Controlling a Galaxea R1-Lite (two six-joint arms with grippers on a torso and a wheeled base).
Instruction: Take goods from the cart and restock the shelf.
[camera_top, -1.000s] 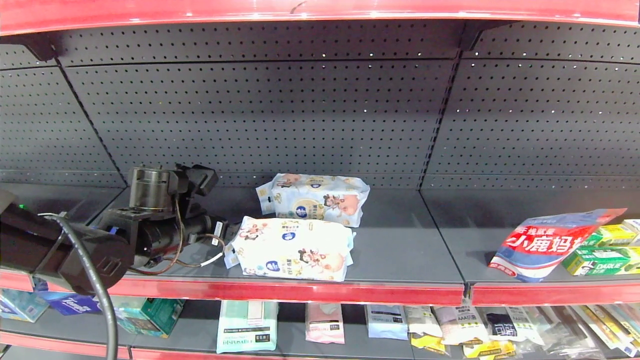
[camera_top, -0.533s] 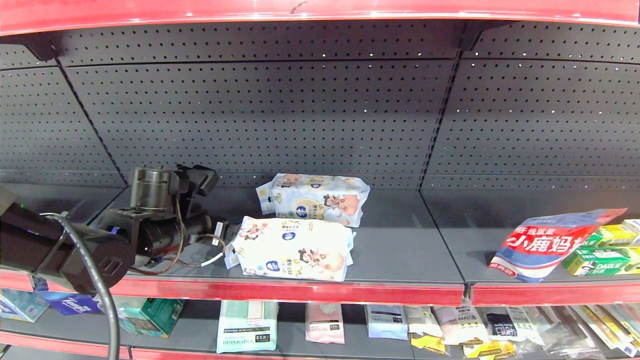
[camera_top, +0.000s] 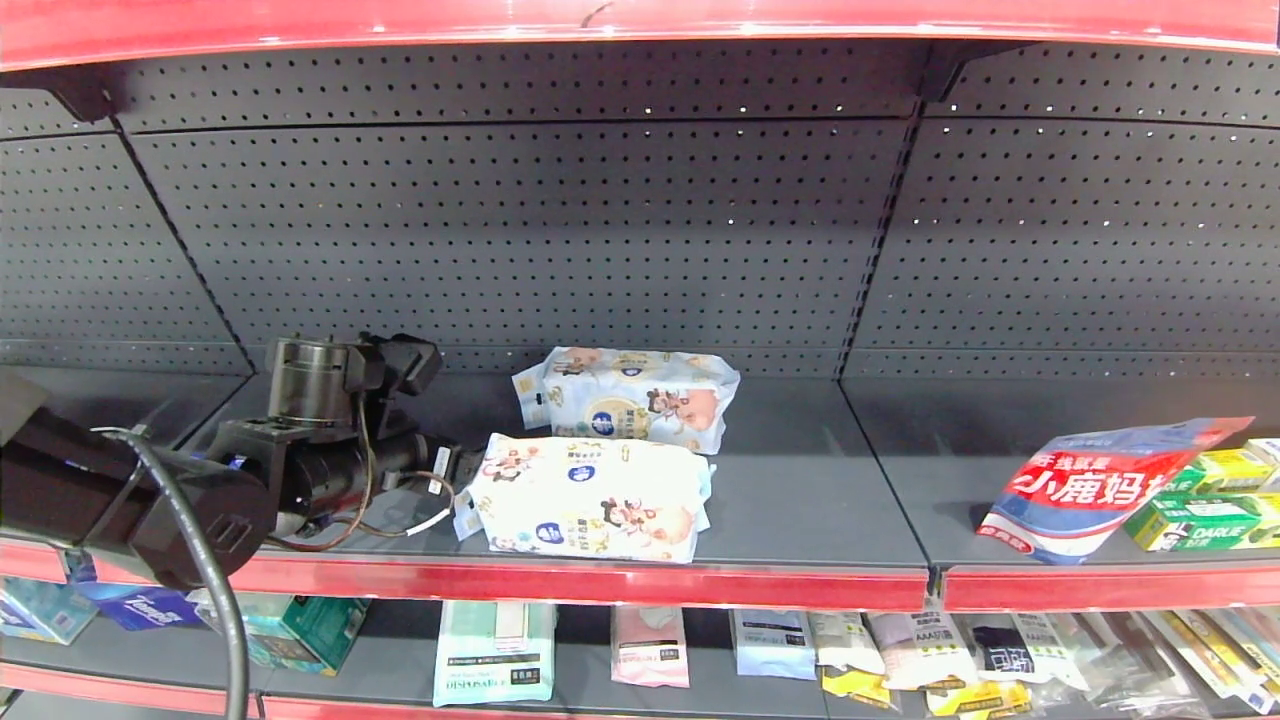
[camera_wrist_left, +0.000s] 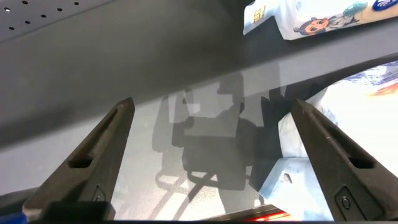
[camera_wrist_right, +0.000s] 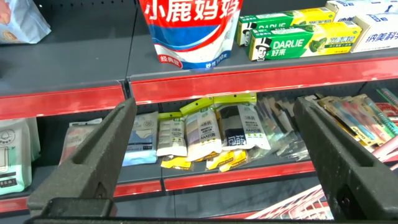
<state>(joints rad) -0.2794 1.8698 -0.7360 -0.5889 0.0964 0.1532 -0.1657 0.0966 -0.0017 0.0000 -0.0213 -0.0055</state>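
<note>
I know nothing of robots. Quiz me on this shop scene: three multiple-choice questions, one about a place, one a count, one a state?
1. Where does the red-and-blue pouch lie? A. beside the green boxes B. on the floor C. hung on the pegboard
2. How many white packs lie on the middle section of the shelf? A. one B. two C. four
3. The left gripper has its fingers: A. shut on a pack B. shut on a box C. open, empty
Answers: 1 A, next to the boxes; 2 B, one in front, one behind; 3 C, wide apart with nothing between.
</note>
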